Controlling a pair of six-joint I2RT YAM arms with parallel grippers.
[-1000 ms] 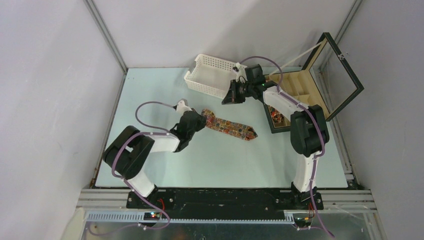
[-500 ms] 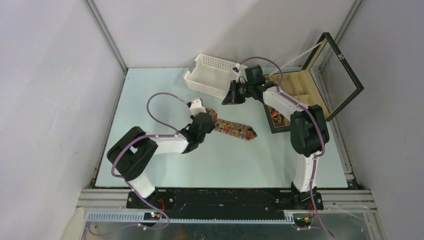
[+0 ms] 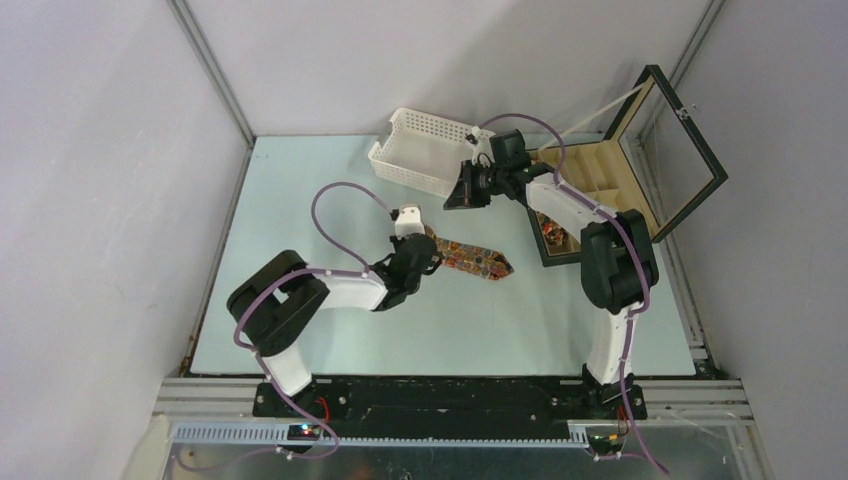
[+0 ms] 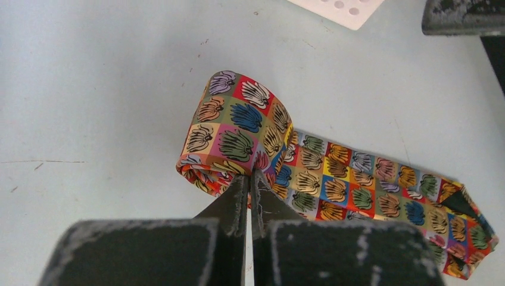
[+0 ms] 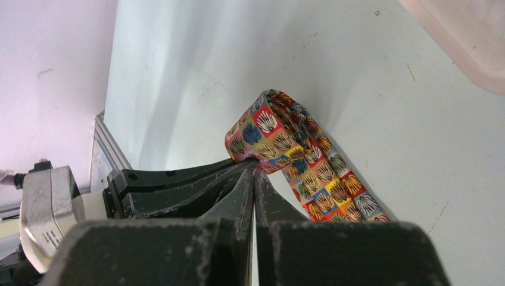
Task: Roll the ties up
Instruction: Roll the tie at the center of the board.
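Pale blue table [image 3: 300, 200], scuffed, enclosed by plain grey walls [image 3: 100, 200]. Tie [image 3: 478, 260] lay mid-table, long axis diagonal, far-left to near-right; rolled end left, pointed tip right toward box [image 3: 615, 185]. Left claw [image 4: 249, 186] closed, tips against roll. Right claw [image 5: 253, 171] closed, empty, near basket [image 3: 415, 155].

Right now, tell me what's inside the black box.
The box has tan compartments; the far ones in view look empty. One near compartment holds a patterned coil, seemingly a rolled tie. The right arm covers the middle compartments, so their contents cannot be seen.
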